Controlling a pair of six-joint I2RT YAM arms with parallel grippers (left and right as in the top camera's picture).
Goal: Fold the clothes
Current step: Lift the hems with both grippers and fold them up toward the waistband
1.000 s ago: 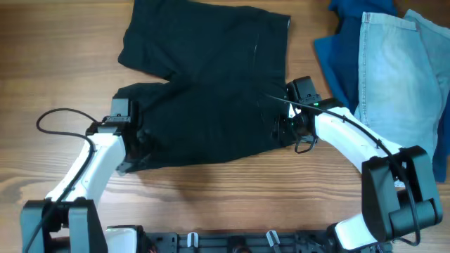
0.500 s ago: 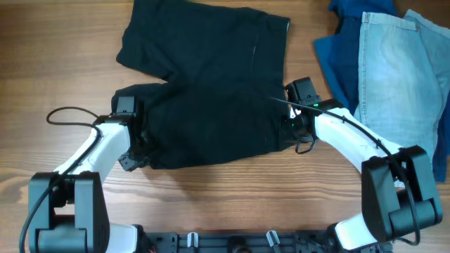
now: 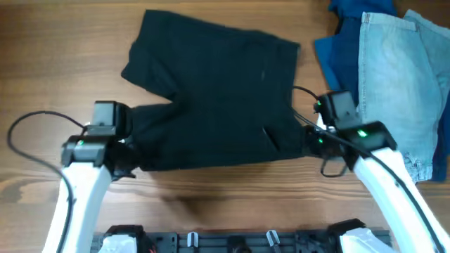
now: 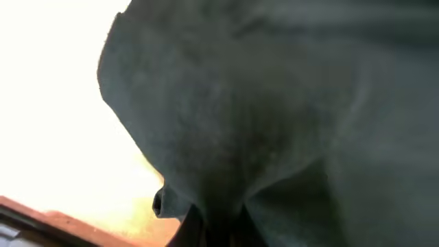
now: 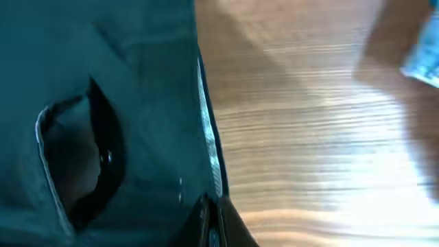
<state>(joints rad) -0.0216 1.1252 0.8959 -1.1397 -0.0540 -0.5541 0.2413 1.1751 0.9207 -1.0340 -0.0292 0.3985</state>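
The shorts [image 3: 211,98] run 9 to 3 o'clock. The left gripper [image 4: 212,221] and right gripper [image 5: 210,209] each pinch tight on their 6 o'clock edge, 1 per end; the rest lies toward 12.

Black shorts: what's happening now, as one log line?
left gripper: shut on black shorts | right gripper: shut on their right edge | fold: not yet done

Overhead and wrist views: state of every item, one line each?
black shorts: unfolded, near edge lifted and pinched at both ends.
left gripper: shut on the black shorts, leg end.
right gripper: shut on the black shorts, waistband end.
denim shorts: lying flat, overlapping the blue garment.
blue garment: crumpled, partly covered.
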